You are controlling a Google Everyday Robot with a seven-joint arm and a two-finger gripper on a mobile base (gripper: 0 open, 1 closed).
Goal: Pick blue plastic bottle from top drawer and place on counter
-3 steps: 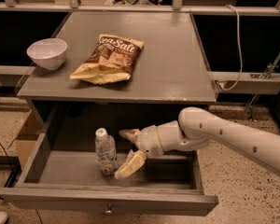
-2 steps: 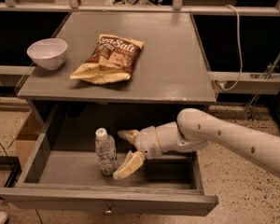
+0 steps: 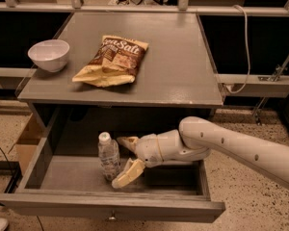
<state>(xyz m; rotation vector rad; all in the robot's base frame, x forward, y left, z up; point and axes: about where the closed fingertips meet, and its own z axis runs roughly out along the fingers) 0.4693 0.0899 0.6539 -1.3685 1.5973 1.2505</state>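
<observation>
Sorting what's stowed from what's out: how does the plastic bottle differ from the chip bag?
The blue plastic bottle stands upright in the open top drawer; the Sea Salt chip bag lies flat on the counter. The bottle is clear with a white cap; the bag is brown and yellow, crumpled. The open gripper sits right beside the bottle, well away from the bag. The bag looks longer.

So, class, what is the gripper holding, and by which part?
Nothing yet: the gripper, inside the drawer, has its fingers spread open by the upright bottle.
</observation>
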